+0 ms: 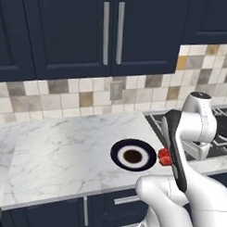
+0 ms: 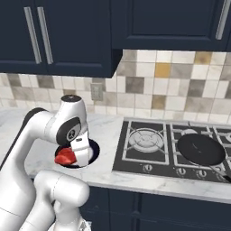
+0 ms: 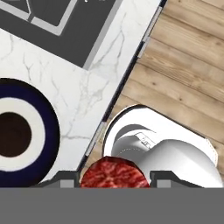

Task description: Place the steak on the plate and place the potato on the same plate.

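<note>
The steak (image 3: 114,173) is held between the fingers of the hand (image 3: 114,179), lifted above the front edge of the tabletop (image 1: 63,150), just beside the empty plate (image 1: 133,154), which is set near that front edge, beside the stove (image 2: 171,149).

White marble counter (image 1: 58,150) ran under the navy upper cabinets, front edge over navy drawers. The plate (image 1: 133,154) sat flat on it near the front edge, navy rim, white ring, dark centre, nothing on it. Just right of the plate, a gas cooktop (image 2: 171,149) was set into the counter, knobs along its front. A black frying pan (image 2: 201,150) rested on the cooktop's middle burner, handle pointing toward the front right. Rest of the marble left of the plate was bare.
</note>
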